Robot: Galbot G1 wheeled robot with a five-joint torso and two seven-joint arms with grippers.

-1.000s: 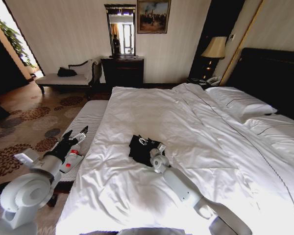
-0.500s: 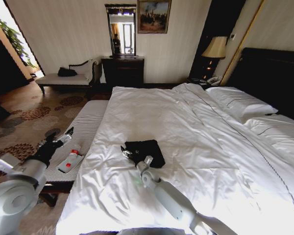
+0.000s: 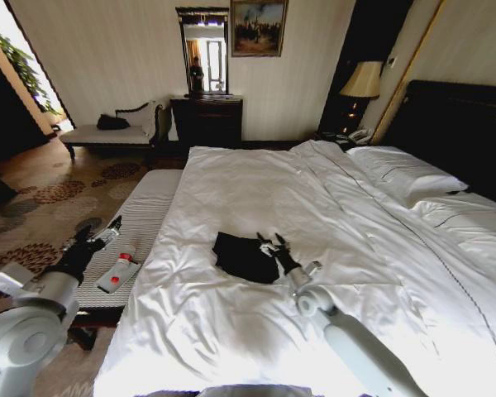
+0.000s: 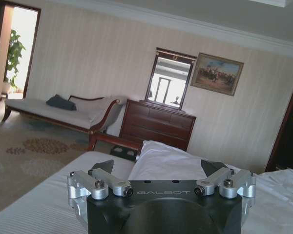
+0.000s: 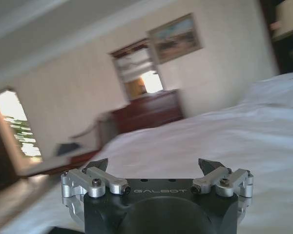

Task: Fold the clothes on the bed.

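Note:
The clothes [image 3: 241,256], a small black T-shirt, lie in a compact flat bundle on the white duvet of the bed [image 3: 331,198], near its front left part. My right gripper [image 3: 273,244] hovers at the bundle's right edge, open and holding nothing. In the right wrist view the right gripper [image 5: 154,166] has its jaws spread wide with the duvet [image 5: 224,136] and the far side of the room beyond. My left gripper [image 3: 102,236] hangs off the bed's left side over a striped bench. In the left wrist view the left gripper [image 4: 158,168] is open and empty.
The striped bench [image 3: 149,207] runs along the bed's left side, with a white bottle with a red cap [image 3: 118,269] on it. Pillows [image 3: 405,174] and a dark headboard [image 3: 459,124] stand at the right. A chaise [image 3: 116,131], dresser [image 3: 207,120] and lamp [image 3: 362,81] line the far wall.
My right gripper has swung from the shirt's left edge across to its right edge. The shirt went from bunched to a flatter bundle. The left arm pulled back left, then held still.

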